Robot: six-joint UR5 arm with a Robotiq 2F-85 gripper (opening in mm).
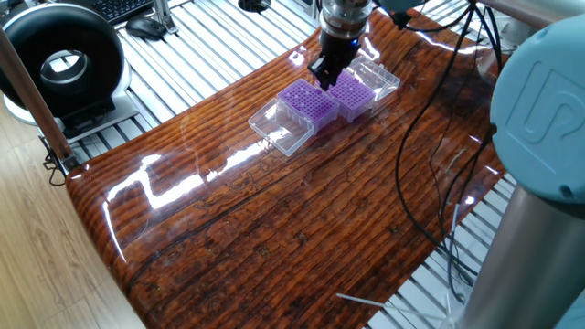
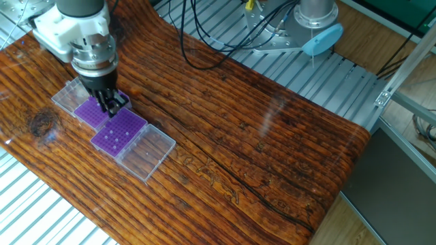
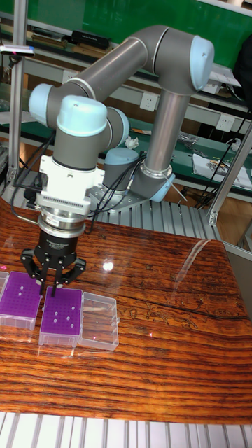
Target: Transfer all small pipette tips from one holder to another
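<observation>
End effector poised over seam between two purple racks, fingers nearly closed; held tip cannot be confirmed. Small pipette tips seated in rack at its 5 o'clock. Vertical descent advised, tip centred over empty hole.

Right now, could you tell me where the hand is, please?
In the tall fixed view, the hand hangs at the table's left, over the gap between the two purple racks.
</observation>
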